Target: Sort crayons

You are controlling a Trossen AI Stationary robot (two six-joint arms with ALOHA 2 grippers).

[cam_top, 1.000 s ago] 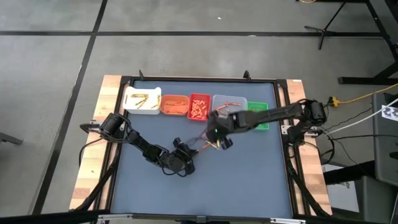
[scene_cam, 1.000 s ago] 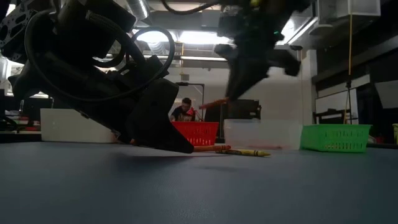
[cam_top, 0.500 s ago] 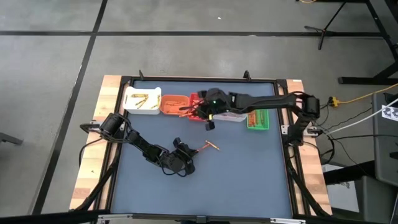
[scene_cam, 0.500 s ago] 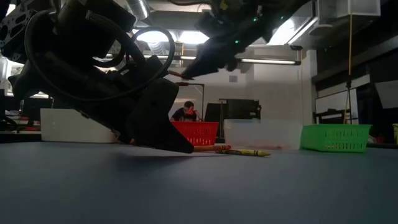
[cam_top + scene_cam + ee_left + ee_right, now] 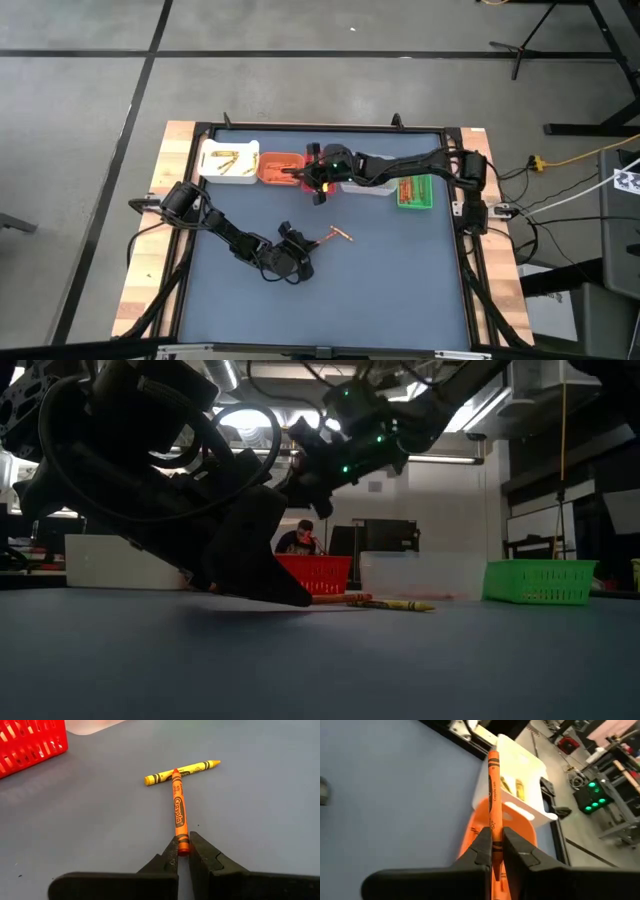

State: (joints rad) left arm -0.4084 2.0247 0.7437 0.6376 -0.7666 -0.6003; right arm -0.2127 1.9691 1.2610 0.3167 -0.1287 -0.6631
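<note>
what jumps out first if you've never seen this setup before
The right gripper hangs over the small orange plastic bin in the row of bins at the table's far edge, shut on a thin orange crayon. Nearer the table's middle, the left gripper sits low on the blue-grey mat, pinching the end of another orange crayon whose tip meets a yellow crayon lying crosswise.

Two dark jointed arms, looped black cables along them, a green light glowing on the right arm (image 5: 336, 164), blunt black wedge fingers (image 5: 165, 865) up close.
</note>
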